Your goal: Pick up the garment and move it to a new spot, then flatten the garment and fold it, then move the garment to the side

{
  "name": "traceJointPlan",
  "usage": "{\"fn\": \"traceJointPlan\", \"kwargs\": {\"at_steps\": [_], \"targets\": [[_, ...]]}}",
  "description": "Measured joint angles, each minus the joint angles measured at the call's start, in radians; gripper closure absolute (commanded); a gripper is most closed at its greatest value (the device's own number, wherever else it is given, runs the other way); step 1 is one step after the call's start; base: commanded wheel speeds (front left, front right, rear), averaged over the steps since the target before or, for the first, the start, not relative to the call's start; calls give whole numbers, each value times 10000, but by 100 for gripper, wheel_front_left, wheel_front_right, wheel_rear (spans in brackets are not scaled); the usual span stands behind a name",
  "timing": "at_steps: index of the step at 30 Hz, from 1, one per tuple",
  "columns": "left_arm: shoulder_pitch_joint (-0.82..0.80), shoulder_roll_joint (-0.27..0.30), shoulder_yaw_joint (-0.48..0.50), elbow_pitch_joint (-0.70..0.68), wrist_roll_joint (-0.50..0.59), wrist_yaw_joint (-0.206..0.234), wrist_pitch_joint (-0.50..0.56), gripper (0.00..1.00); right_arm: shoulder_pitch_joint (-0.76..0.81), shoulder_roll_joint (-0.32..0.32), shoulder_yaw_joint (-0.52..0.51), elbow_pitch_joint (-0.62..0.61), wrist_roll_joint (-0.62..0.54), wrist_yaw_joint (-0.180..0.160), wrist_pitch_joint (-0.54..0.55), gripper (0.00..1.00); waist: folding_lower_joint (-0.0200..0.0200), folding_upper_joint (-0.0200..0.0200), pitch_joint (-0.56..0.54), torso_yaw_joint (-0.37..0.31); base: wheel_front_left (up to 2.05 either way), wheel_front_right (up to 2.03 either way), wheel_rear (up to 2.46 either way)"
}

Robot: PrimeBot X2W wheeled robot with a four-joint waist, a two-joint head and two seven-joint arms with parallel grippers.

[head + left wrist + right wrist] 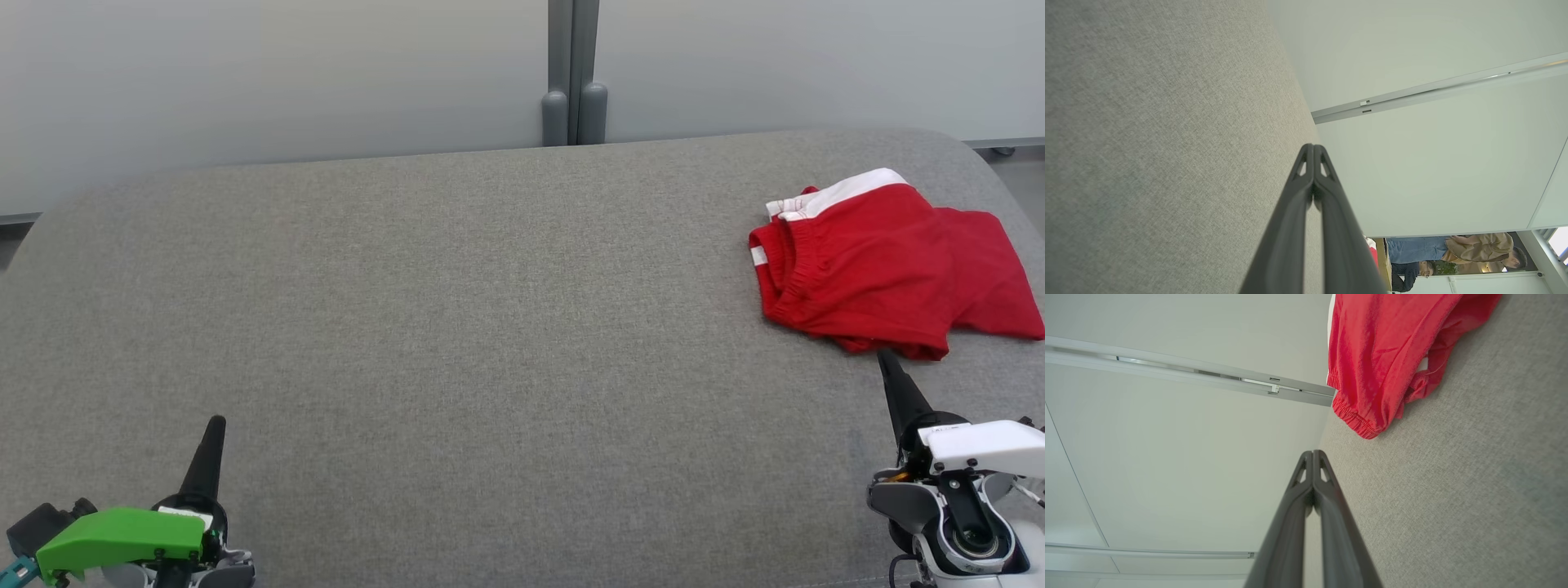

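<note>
The garment point(882, 265) is a pair of red shorts with white trim and an elastic waistband, lying crumpled at the far right of the grey fabric surface point(457, 327). My right gripper point(882, 357) is shut with nothing in it; in the head view its tip sits just below the garment's near edge. In the right wrist view the garment point(1384, 351) lies ahead of and to the right of the shut right gripper point(1312, 453), with a gap between them. At the lower left, my left gripper point(216, 423) is shut and empty, far from the garment; its joined left gripper point(1312, 146) tip points along the surface.
A pale wall with a grey vertical post point(573, 73) stands behind the surface. The surface's rounded back corners curve down at left and right. People point(1453, 255) show far off through an opening in the left wrist view.
</note>
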Motion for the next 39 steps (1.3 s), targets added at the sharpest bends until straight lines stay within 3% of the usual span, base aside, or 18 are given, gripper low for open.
{"fn": "traceJointPlan", "kwargs": {"at_steps": [19,39], "targets": [[-400,-453,639,201,-1406,-403,571,100,-142,499,-773,-56,2077,403,506,100,0,0,17,-7,0,0,0],[-411,-558,671,267,-1411,-428,573,100,-151,533,-792,-58,2111,431,506,100,0,0,16,-7,0,0,0]]}}
